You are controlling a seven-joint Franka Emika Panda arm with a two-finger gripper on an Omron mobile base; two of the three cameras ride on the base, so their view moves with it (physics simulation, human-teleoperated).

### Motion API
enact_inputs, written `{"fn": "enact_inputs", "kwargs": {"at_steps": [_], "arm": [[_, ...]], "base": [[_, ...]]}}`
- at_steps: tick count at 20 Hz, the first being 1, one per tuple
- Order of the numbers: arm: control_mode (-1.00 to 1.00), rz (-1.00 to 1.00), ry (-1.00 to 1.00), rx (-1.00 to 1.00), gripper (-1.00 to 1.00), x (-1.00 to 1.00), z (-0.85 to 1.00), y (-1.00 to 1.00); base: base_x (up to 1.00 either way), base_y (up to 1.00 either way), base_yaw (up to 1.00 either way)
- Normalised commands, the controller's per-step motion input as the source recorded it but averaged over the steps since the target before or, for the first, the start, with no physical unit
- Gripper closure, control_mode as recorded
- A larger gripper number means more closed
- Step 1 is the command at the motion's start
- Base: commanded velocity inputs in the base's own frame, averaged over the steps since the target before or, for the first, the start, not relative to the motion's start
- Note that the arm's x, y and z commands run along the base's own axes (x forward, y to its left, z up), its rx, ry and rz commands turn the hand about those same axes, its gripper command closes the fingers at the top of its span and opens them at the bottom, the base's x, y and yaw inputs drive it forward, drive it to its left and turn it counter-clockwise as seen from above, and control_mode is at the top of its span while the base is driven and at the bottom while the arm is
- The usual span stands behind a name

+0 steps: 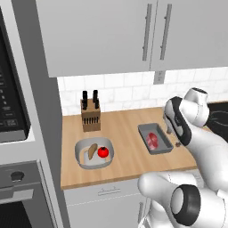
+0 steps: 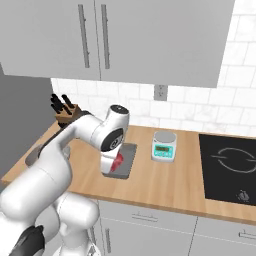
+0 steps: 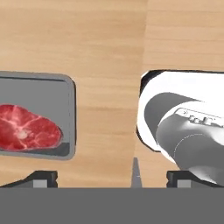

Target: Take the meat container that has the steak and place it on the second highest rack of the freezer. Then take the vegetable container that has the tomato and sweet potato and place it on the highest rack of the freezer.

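My own hand hides only the left part of the meat container [image 2: 125, 159] in the right base view, leaving most of it and much of the red steak [image 2: 118, 163] in sight. In the hand view that container [image 3: 65, 118] is cut off at the left edge, so I see part of the steak [image 3: 26, 129] only. My pincer [image 1: 171, 130] hangs just beside the right end of the meat container [image 1: 154, 138], above the bench [image 1: 129, 160], and its tips are hard to make out against my wrist. In the hand view my two fingertips [image 3: 43, 178] stand far apart, so the pincer [image 3: 111, 179] is spread wide and grips nothing.

I count two containers on the bench: the rectangular grey one with one steak [image 1: 152, 140], and to its left a rounded vegetable container [image 1: 94, 153] holding one tomato [image 1: 103, 152] and one sweet potato [image 1: 92, 151]. They sit well apart. There is one knife block [image 1: 90, 112] behind the vegetable container, near the wall; I cannot count its handles surely. One kitchen scale [image 2: 164, 146] stands right of the meat container, and one black cooktop [image 2: 227, 165] is cut off at the right edge.
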Motion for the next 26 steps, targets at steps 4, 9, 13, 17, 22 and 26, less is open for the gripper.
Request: {"fn": "enact_inputs", "kwargs": {"at_steps": [4, 9, 13, 17, 22, 26], "arm": [[-1.00, 0.00, 0.05, 0.01, -1.00, 0.09, -0.47, -0.29], [-1.00, 0.00, 0.04, 0.06, -1.00, 0.00, -0.48, -0.06], [-1.00, 0.00, 0.04, 0.05, -1.00, 0.14, -0.44, 0.00], [-1.00, 0.00, 0.04, 0.00, -1.00, 0.26, -0.35, 0.00], [-1.00, 0.00, 0.02, 0.00, -1.00, 0.33, -0.23, 0.00], [-1.00, 0.00, 0.01, 0.00, -1.00, 0.34, -0.09, 0.00]], "base": [[0.00, 0.00, 0.00], [0.00, 0.00, 0.00], [0.00, 0.00, 0.00], [0.00, 0.00, 0.00], [0.00, 0.00, 0.00], [0.00, 0.00, 0.00]]}}
